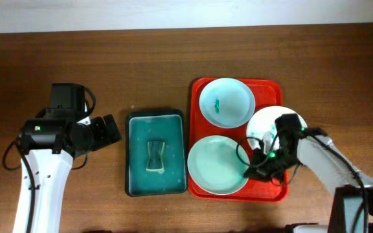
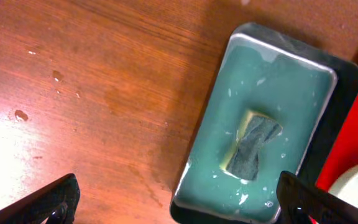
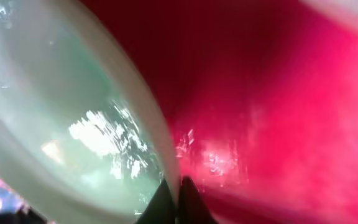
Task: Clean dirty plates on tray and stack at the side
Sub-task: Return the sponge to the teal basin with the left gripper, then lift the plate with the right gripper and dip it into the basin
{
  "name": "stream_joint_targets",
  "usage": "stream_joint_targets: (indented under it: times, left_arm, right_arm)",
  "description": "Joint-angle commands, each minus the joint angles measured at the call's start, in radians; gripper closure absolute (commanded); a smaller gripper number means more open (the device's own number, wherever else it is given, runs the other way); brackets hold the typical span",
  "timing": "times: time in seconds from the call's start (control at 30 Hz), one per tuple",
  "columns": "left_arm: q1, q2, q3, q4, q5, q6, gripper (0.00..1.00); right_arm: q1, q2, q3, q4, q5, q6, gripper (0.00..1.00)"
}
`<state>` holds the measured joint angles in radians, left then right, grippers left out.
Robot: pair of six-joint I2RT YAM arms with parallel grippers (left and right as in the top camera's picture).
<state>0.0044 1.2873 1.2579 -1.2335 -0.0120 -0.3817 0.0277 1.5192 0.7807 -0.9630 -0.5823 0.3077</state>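
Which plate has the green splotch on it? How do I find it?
Find the red tray beside the dark green tray. Three plates sit on it; yours is the back plate, farthest from the robot. It shows a small dark-green smear left of its middle; the front plate looks evenly pale green and the right plate is partly under an arm.

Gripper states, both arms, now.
Left gripper: open, holding nothing.
Right gripper: closed on the rim of the front plate on the red tray.
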Motion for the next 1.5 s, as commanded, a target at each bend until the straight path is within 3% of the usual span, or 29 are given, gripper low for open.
stream_joint_targets:
  times: [0.0,0.13,0.33,0.43,0.57,0.77,1.23,1.47]
  left_arm:
    - [0.006,-0.004,0.017,0.0,-0.01,0.02,0.0]
    - [0.006,-0.004,0.017,0.0,-0.01,0.02,0.01]
    - [0.006,-0.004,0.017,0.0,-0.01,0.02,0.01]
    - [0.006,-0.004,0.017,0.0,-0.01,0.02,0.0]
    - [0.006,-0.004,0.017,0.0,-0.01,0.02,0.01]
    - [0.006,-0.004,0.017,0.0,-0.01,0.02,0.01]
    - [0.006,-0.004,0.017,0.0,-0.01,0.02,0.01]
    - [0.006,-0.004,0.017,0.0,-0.01,0.02,0.01]
  right_arm:
    - [0.013,-0.031,0.217,-0.169,0.12,-0.043,0.96]
    - [0.13,-0.032,0.4,-0.255,0.154,-0.054,0.96]
    - [0.507,0.005,0.403,0.035,0.462,0.211,0.96]
    - [0.601,0.029,0.403,0.195,0.611,0.225,0.96]
    - [0.666,0.027,0.407,0.299,0.775,0.225,0.96]
    - [0.806,0.018,0.49,0.292,1.045,0.062,0.96]
    - [1.076,0.013,0.528,0.263,1.534,-0.017,0.96]
    - [1.078,0.013,0.528,0.261,1.545,-0.042,0.96]
